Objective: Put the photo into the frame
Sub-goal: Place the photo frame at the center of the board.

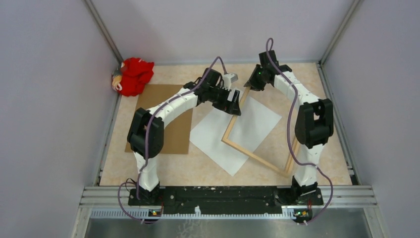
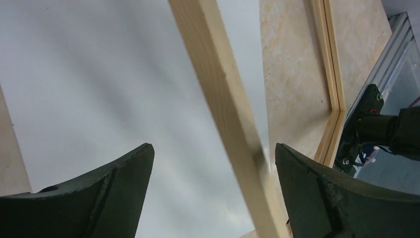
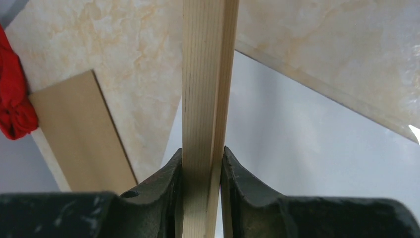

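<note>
Only right tool [image 3: 202, 152] (tight) on frame [image 3: 204, 74]

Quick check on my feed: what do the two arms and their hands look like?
Both the left arm and right arm have white link shells with bulky black joint housings. A purple cable loops along each. The left hand and right hand are black, with curved, matte, tapering fingers.

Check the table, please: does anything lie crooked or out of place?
Yes. The frame sits askew over the photo: it overlaps only part of the photo, one rail cuts across the sheet, their edges are not parallel, and the photo lies blank side up.
</note>
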Motion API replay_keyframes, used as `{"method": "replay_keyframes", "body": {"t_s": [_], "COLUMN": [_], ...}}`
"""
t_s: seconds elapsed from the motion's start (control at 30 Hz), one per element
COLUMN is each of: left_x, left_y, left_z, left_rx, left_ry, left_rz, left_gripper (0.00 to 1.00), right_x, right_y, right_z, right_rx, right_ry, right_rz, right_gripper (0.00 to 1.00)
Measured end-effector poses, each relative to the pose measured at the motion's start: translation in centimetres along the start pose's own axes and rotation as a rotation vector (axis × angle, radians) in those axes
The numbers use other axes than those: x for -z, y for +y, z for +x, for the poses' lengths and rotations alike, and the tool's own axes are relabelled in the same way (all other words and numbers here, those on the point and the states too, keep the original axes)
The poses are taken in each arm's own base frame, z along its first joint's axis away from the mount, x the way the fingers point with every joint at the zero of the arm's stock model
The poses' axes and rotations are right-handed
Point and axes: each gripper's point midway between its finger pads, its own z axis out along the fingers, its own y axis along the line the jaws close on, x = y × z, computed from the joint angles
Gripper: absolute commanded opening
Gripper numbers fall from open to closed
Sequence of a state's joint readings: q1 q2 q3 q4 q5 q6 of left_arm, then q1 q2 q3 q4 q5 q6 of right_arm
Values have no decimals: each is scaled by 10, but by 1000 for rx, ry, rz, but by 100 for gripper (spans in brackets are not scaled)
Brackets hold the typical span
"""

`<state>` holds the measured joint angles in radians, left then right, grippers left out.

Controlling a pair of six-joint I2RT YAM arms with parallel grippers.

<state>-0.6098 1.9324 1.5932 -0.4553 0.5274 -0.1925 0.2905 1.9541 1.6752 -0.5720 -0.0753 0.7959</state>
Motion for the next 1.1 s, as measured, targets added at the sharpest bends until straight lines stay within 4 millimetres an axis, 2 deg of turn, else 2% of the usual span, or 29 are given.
{"method": "replay_keyframes", "body": {"t_s": [0.1,0.27,0.4,0.5,0.67,0.8,0.9,1.1], "left_x": [12,42,59,57,45,38,31,30], "left_y": [12,68,106,116,133,151,166,191], "left_z": [-4,-13,-8,6,46,48,47,48], "left_rx": [8,4,-27,-70,-102,-134,-144,-154], "left_ry": [-7,-44,-33,-1,94,105,107,112], "left_rz": [17,-69,-169,-195,-235,-283,-319,-375], "left_gripper": [99,99,98,98,97,98,99,94], "right_x": [-5,-7,-8,-13,-24,-26,-25,-23], "right_y": [-8,-46,-72,-86,-119,-133,-137,-144], "right_z": [-8,-8,0,9,23,27,25,21], "right_rx": [68,145,199,257,345,368,374,406], "right_ry": [31,66,120,169,244,256,246,217], "right_rz": [21,112,175,207,307,358,381,449], "right_gripper": [0,1,2,5,12,20,37,54]}}
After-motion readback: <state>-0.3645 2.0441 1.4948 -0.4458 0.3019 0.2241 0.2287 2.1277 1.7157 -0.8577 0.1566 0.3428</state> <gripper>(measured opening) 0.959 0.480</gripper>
